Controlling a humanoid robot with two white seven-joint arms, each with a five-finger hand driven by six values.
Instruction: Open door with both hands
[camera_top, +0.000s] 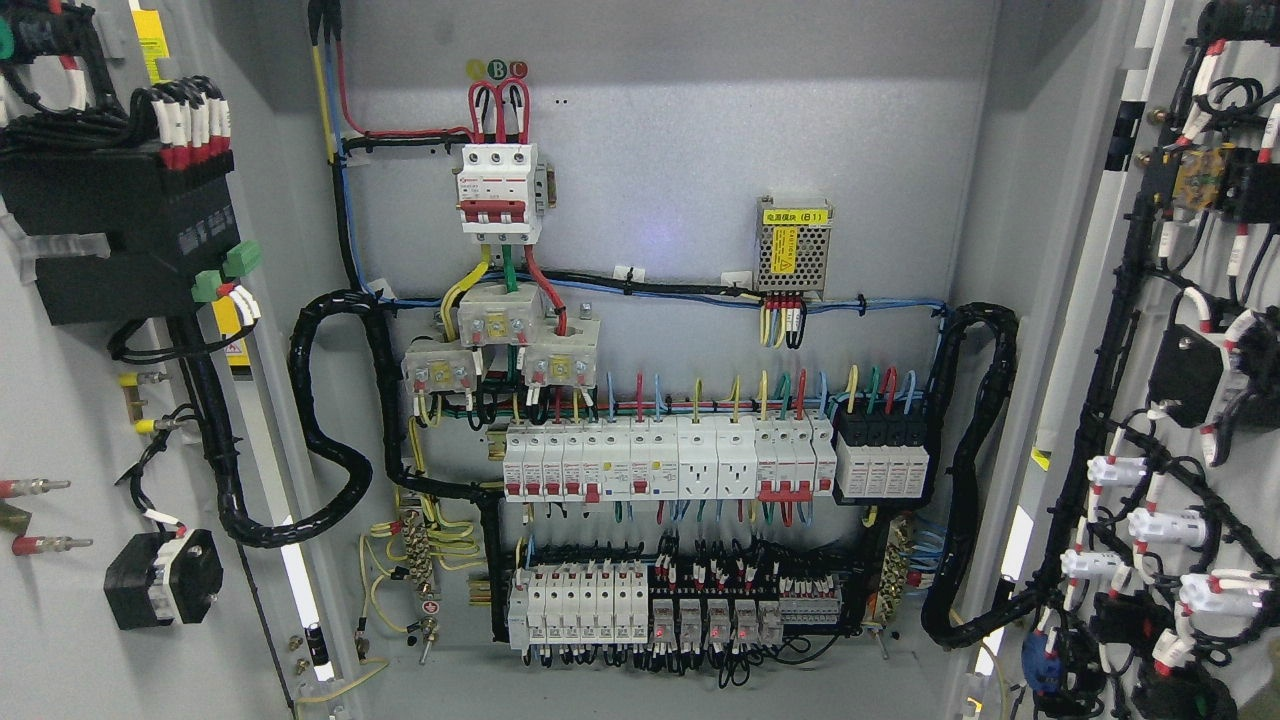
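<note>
Both doors swung wide already: left door (60, 400) folded back at the picture's left edge, inner face showing, right door (1180, 400) likewise at the right edge. Long axis of each upright, hinge lines running top to bottom beside the cabinet's side walls. Between them, fully exposed, the back panel (680, 180) of the electrical cabinet.

On the left door: a black module (120, 230) with red-and-white ferruled wires, a black rotary switch body (165, 578) lower down, a thick black cable loom (320, 420) looping across to the interior. On the right door: a column of white indicator-lamp backs (1150, 525) and black wiring.

Inside, near the top, a three-pole main breaker (498, 192) with red levers; to its right a small mesh-cased power supply (793, 248) with a yellow label. Below, a row of white miniature breakers and sockets (665, 458), then a lower row of breakers and relays (650, 605) with red lights glowing.

No robot hand anywhere in view, neither left nor right, so finger state impossible to tell, and no telling which arm sits nearer either door or which way the doors lie from either. Judging from the doors' spread, opening looks essentially complete.
</note>
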